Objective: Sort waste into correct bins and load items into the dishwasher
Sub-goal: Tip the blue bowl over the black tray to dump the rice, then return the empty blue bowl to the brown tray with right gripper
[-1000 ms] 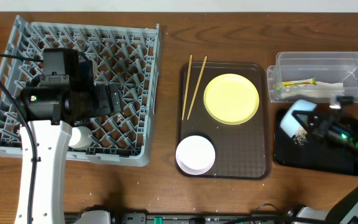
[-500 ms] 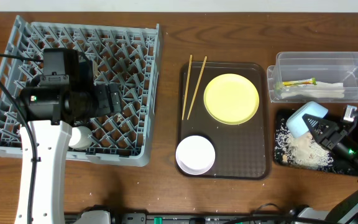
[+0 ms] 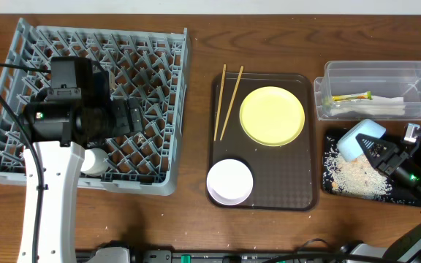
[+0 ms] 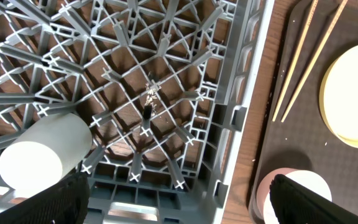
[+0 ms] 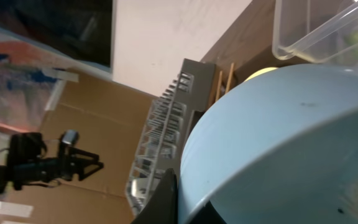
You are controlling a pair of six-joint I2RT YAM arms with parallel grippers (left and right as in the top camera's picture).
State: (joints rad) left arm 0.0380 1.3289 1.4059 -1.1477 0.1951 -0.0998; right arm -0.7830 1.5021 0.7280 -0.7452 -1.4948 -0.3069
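Rice (image 3: 358,176) on black tray (image 3: 332,140), blue bowl (image 3: 359,138) tilted

The grey rack (image 4: 166,74) holds a white cup (image 4: 42,149); chopsticks (image 4: 303,59) lie alongside.

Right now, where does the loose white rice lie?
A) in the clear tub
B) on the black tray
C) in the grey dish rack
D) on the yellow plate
B: the rice grains are scattered over the black tray, by the tilted light blue bowl.
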